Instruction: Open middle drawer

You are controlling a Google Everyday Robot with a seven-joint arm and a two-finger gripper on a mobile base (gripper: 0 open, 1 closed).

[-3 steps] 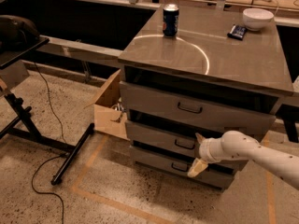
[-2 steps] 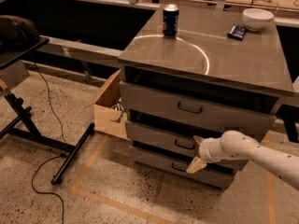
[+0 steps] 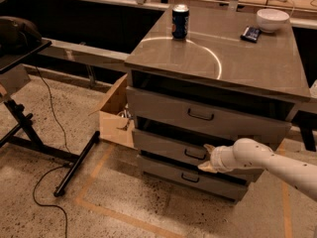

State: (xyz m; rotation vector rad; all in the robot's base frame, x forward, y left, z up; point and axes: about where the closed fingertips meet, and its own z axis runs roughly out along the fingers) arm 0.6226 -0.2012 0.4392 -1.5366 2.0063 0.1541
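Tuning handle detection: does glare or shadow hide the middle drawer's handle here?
Camera view: no; a curved glare arc lies only on the cabinet top, near the can. Camera view: a dark shadow band sits above the middle drawer, yet its handle shows, with the gripper just right of it.

Pincer [image 3: 205,157] at middle drawer [image 3: 163,145] front, just right of its loop handle [image 3: 194,154], fingers [image 3: 207,148] spread apart.
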